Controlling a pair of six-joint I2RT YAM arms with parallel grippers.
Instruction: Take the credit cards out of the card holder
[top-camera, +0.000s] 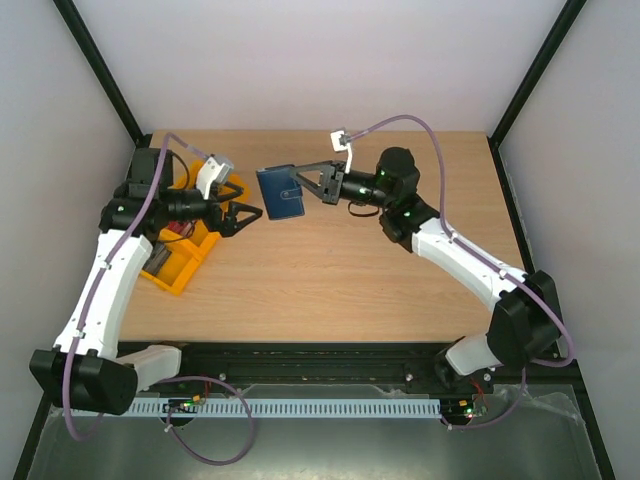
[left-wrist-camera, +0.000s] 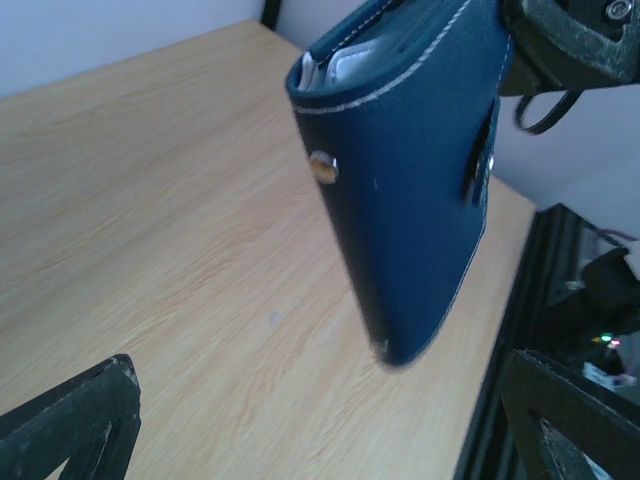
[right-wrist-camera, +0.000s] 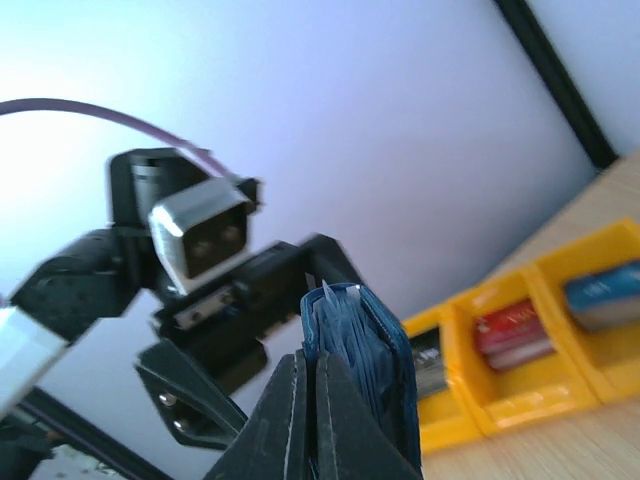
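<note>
The navy-blue card holder (top-camera: 281, 192) hangs in the air over the back of the table. My right gripper (top-camera: 307, 186) is shut on one of its covers; in the right wrist view the right gripper (right-wrist-camera: 312, 362) pinches the left cover of the card holder (right-wrist-camera: 372, 360), which gapes slightly. In the left wrist view the card holder (left-wrist-camera: 410, 180) fills the middle, snap stud showing, with pale card edges (left-wrist-camera: 338, 66) in its top mouth. I cannot tell which credit cards these are. My left gripper (top-camera: 240, 215) is open and empty, just left of the holder, with its fingers (left-wrist-camera: 80, 430) spread wide.
An orange three-compartment tray (top-camera: 178, 272) sits at the table's left under the left arm. In the right wrist view the tray (right-wrist-camera: 520, 400) holds a red item (right-wrist-camera: 510, 330), a blue item (right-wrist-camera: 605, 295) and a dark item. Black frame posts stand at the back corners.
</note>
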